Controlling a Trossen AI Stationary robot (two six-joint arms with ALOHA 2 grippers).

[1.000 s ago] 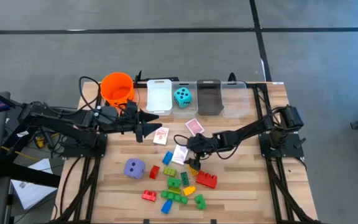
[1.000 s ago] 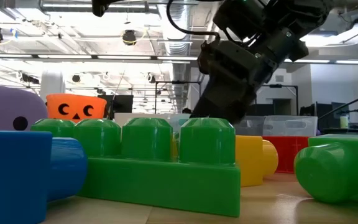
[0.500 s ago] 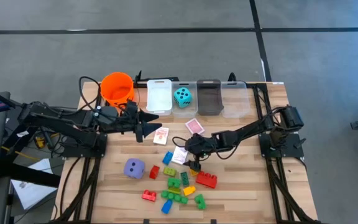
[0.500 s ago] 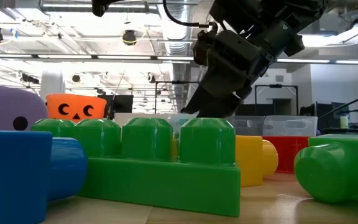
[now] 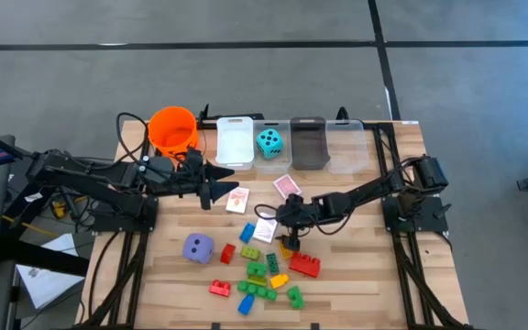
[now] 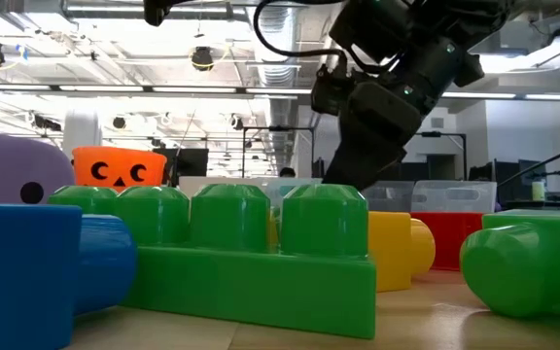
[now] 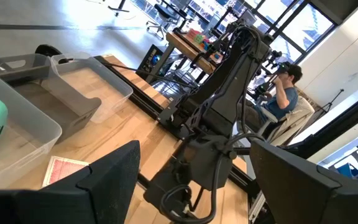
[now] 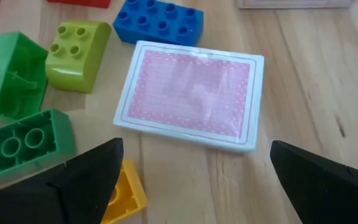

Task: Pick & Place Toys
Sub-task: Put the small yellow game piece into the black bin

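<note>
Right end effector (image 5: pixel 287 240) hangs low over the middle of the bench (image 5: pixel 356 275), fingers spread wide, nothing held. In the right wrist view its two dark fingertips (image 8: pixel 79 171) flank a pink-backed card deck (image 8: pixel 191 102) lying flat on the wood, not touching it. Blue brick (image 8: pixel 159 22) just beyond the deck, lime brick (image 8: pixel 78 46) beside it, green bricks (image 8: pixel 17 140) and a yellow brick (image 8: pixel 124 193) near one fingertip.

Left end effector (image 5: pixel 225 189) waits near the orange bucket (image 5: pixel 172 128), fingers well apart, empty. A single pink card (image 5: pixel 237 200) lies just beside it; another pink card (image 5: pixel 287 186) lies mid-bench.

From above: purple die (image 5: pixel 198 247) sits alone left of the brick pile. Red brick (image 5: pixel 304 265) right of the pile, small red brick (image 5: pixel 219 289) at the pile's near-left edge. Teal die (image 5: pixel 269 141) sits in a clear bin (image 5: pixel 269 158) at the bench's far edge, between a white bin (image 5: pixel 235 142) and a dark-looking bin (image 5: pixel 308 142).

Low view: long green brick (image 6: pixel 251 258) fills the foreground, right arm coming down behind it. A person (image 7: pixel 284 90) is seated in the room beyond the bench.
</note>
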